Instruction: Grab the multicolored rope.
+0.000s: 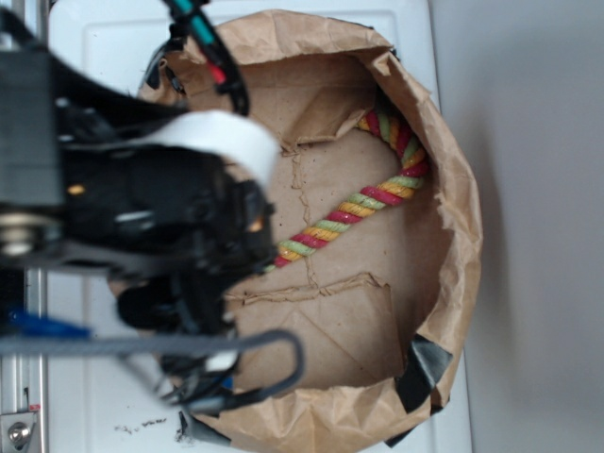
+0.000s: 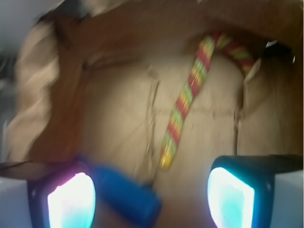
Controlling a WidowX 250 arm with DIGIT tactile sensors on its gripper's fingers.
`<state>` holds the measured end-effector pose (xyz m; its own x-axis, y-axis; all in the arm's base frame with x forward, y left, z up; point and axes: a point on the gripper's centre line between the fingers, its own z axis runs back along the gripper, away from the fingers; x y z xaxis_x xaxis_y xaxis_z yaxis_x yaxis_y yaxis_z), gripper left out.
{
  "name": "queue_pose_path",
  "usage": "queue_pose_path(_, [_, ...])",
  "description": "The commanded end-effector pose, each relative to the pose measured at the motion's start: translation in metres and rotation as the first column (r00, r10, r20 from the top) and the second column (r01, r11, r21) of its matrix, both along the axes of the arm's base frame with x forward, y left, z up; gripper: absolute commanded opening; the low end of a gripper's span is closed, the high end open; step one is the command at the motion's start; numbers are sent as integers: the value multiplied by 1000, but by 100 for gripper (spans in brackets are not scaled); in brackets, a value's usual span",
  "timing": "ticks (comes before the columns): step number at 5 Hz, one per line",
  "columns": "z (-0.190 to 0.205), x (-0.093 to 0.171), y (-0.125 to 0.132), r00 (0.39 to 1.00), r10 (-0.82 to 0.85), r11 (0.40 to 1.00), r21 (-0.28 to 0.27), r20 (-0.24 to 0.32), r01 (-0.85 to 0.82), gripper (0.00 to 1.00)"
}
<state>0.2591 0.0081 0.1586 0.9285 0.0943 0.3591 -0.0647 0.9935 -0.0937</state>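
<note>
- Exterior: my arm (image 1: 142, 208) covers the left of the paper bag (image 1: 453, 189); rope (image 1: 363, 203) lies on the bag floor, curving along the right wall.
- Wrist: my pincer (image 2: 151, 197) is open, pads apart, empty. Rope beyond it, yellow tip nearest; blue handle (image 2: 126, 194) beside the left pad (image 2: 71, 202).

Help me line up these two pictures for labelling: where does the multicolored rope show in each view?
Exterior: the multicolored rope runs diagonally across the bag floor from centre to the right wall, then bends upward.
Wrist: the rope runs from a yellow tip at lower centre up to the upper right, curving there.
Shared landmark: the brown paper bag around it.
</note>
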Motion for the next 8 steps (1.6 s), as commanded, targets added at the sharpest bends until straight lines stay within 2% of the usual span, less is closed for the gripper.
queue_pose_path(1, [-28, 52, 60, 994, 105, 994, -38, -25, -106, 100])
queue_pose_path(6, [-28, 52, 60, 994, 105, 994, -38, -25, -106, 100])
queue_pose_path(7, [-50, 79, 60, 992, 126, 992, 3, -15, -126, 100])
queue_pose_path(8, [-65, 109, 53, 989, 146, 989, -29, -7, -147, 100])
